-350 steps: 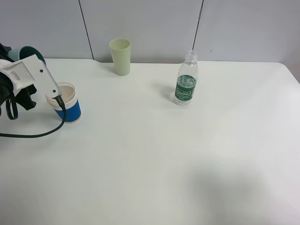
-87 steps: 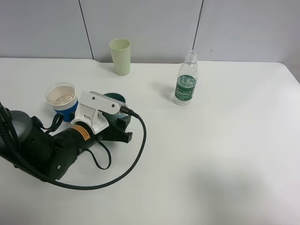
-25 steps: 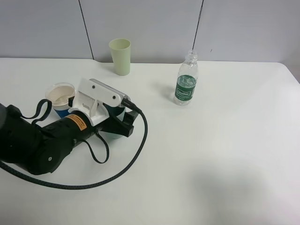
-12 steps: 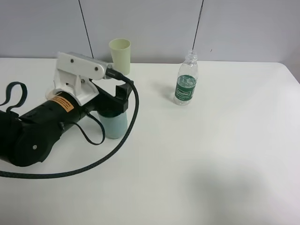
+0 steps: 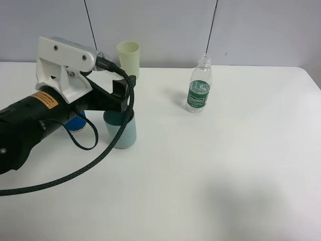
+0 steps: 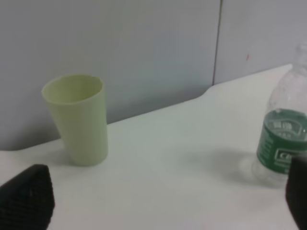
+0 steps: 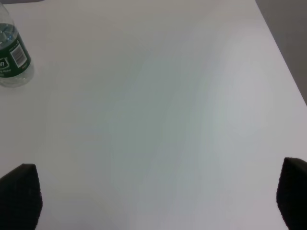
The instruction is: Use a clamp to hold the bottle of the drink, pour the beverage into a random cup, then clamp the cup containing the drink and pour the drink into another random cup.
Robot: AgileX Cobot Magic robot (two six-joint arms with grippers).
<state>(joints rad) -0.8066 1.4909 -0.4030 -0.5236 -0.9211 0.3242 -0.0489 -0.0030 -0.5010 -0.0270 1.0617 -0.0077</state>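
Note:
The teal-green cup (image 5: pixel 122 133) stands upright on the table, its rim partly behind my left gripper (image 5: pixel 123 102). That gripper hangs open above it, and the left wrist view shows nothing between the fingers of the left gripper (image 6: pixel 163 199). Only a bit of the blue-sleeved cup (image 5: pixel 76 123) shows behind the left arm. The bottle (image 5: pixel 199 91) stands upright at the back right, uncapped; the bottle (image 6: pixel 283 143) also shows ahead of the left gripper. My right gripper (image 7: pixel 156 194) is open over bare table, far from the bottle (image 7: pixel 12 52). No liquid is discernible.
A pale yellow-green tumbler (image 5: pixel 128 59) stands near the back wall, and the tumbler (image 6: pixel 79 120) lies ahead of the left fingers. The left arm's black cable (image 5: pixel 95 158) loops over the table in front of the teal-green cup.
My left gripper has moved to the right and let go of the teal-green cup, which now stands free. The blue-sleeved cup has become mostly covered by the arm.

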